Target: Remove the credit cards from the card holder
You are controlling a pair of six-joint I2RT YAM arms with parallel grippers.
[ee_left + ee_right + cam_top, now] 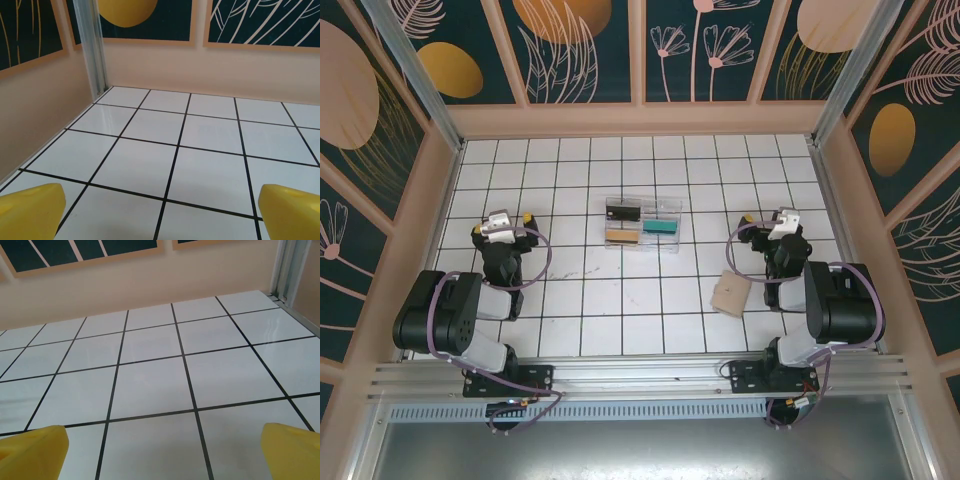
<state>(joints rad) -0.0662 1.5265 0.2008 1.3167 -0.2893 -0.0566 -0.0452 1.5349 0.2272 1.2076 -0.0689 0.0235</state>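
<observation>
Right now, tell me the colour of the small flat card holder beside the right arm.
Plain tan; the flat card holder shows best in the top external view.

A white tiled floor [620, 300] with black grid lines lies inside low beige walls [640, 120]. Above them run dark teal panels [590, 50] painted with pale leaves and orange ovals. Aluminium posts [415, 70] stand in the far corners; a metal rail [640, 375] edges the near side.

Wide-spread left gripper [161, 214], white tiled floor [210, 167], corner post [92, 50]
</observation>
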